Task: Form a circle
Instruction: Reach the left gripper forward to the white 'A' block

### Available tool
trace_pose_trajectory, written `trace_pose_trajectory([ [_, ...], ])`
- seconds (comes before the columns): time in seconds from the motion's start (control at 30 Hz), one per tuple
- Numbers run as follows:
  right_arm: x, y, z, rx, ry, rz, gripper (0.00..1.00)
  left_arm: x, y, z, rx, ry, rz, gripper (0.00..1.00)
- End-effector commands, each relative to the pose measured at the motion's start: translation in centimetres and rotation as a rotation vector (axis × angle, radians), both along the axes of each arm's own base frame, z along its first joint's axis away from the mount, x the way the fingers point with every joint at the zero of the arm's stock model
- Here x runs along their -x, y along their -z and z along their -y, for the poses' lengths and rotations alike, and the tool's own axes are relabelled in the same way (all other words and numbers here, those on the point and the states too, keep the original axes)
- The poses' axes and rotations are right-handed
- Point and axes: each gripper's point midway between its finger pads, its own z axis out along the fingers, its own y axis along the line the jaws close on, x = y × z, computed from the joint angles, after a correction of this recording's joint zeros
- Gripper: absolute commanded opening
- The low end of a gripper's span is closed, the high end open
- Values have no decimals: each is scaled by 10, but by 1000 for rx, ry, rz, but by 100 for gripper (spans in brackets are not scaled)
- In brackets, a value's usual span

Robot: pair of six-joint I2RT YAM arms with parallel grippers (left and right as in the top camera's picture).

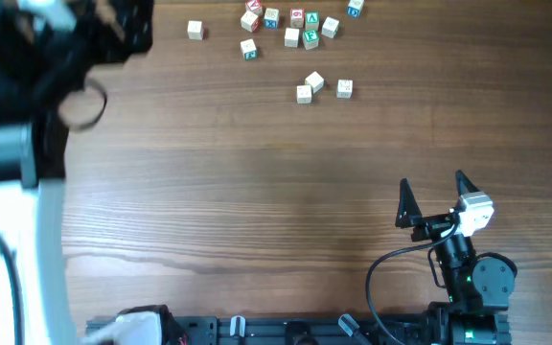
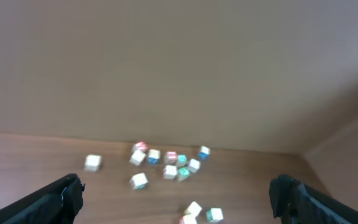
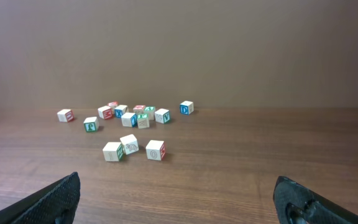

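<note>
Overhead, three small pale wooden cubes (image 1: pixel 314 83) sit clustered on the brown wooden bench (image 1: pixel 209 182), just nearer the arms than a looser scatter of lettered blocks (image 1: pixel 292 27) at the far edge. The right tool (image 1: pixel 432 182) rests well apart from them, released and empty. The left tool (image 2: pixel 178 185) is likewise spread wide.

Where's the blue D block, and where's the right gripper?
blue D block (image 3: pixel 186 107): right wrist view, on its lettered front face.
right gripper (image 1: pixel 432 180): overhead view, midway between its open fingertips.
</note>
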Motion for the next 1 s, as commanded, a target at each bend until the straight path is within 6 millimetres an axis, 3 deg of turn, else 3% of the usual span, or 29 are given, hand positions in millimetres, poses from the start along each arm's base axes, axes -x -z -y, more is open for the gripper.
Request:
trace_pose_trajectory([
  [0.0, 0, -1, 0, 18, 3, 10, 100, -41, 8, 39, -9, 103, -36, 100],
  [0.07, 0, -1, 0, 18, 3, 10, 100, -68, 36, 57, -43, 94, -82, 100],
  [0.33, 0, -1, 0, 18, 3, 10, 100, -135, 150, 128, -181, 155, -192, 100],
  [0.43, 0, -1, 0, 18, 3, 10, 100, -161, 184, 135, -205, 124, -197, 100],
  [0.5, 0, -1, 0, 17, 3, 10, 100, -184, 220, 133, -230, 71, -208, 100],
  [0.63, 0, -1, 0, 17, 3, 10, 100, -210, 255, 130, -251, 25, -185, 100],
  [0.77, 0, -1, 0, 18, 3, 10, 100, -228, 275, 134, -330, 60, -108, 100],
  [0.97, 0, -1, 0, 18, 3, 10, 100, -221, 295, 132, -340, 68, -179, 100],
])
